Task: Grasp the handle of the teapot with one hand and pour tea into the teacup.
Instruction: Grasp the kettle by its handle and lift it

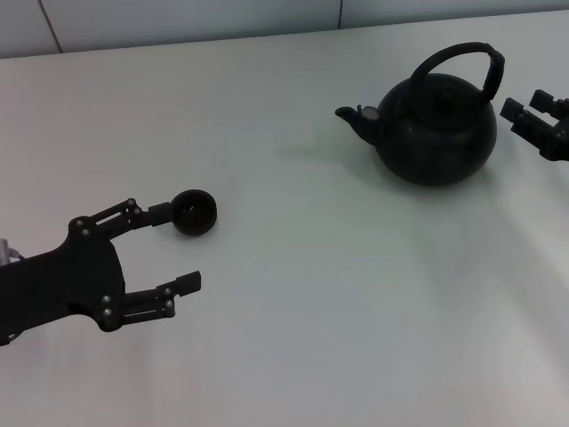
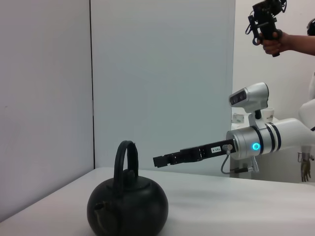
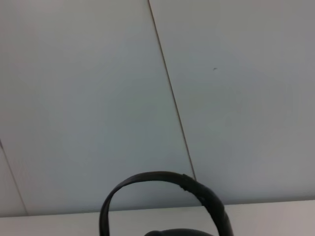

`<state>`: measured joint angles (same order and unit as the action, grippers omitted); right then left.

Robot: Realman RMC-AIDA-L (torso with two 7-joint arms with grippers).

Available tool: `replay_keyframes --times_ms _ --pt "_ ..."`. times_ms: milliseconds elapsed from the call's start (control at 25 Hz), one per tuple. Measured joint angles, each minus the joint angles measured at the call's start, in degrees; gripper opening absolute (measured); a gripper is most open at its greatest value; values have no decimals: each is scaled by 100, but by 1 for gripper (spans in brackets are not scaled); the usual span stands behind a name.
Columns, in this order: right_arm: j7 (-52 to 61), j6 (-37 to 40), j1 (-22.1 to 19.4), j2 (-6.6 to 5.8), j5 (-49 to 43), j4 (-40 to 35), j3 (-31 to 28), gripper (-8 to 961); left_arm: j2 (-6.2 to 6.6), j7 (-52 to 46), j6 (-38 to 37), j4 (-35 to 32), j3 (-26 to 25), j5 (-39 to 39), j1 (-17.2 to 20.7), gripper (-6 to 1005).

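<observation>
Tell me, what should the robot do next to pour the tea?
Probably move the right gripper in toward the handle and close on it. It sits beside the teapot, holding nothing, while the left gripper waits open at the teacup.

- A white table point(image 1: 293, 338) fills most of the head view, its surface plain and matte, with soft grey shadows lying across it.
- A pale wall of flat panels point(image 2: 162, 83) rises behind the table's far edge; a thin dark seam point(image 2: 90, 83) runs upright between two panels.
- In the left wrist view, a person's hand point(image 2: 275, 43) shows at the upper corner, gripping a black handheld controller point(image 2: 265, 19).
- The same seamed wall point(image 3: 221, 98) fills the right wrist view.
</observation>
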<state>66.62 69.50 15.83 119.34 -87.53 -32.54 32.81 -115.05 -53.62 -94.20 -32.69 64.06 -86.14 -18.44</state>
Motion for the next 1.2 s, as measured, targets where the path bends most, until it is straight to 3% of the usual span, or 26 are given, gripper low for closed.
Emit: replay_keyframes --times_ms 1200 --pt "-370 -1024 751 1 9 332 17 558 -35 7 302 -71 1 1 -67 859"
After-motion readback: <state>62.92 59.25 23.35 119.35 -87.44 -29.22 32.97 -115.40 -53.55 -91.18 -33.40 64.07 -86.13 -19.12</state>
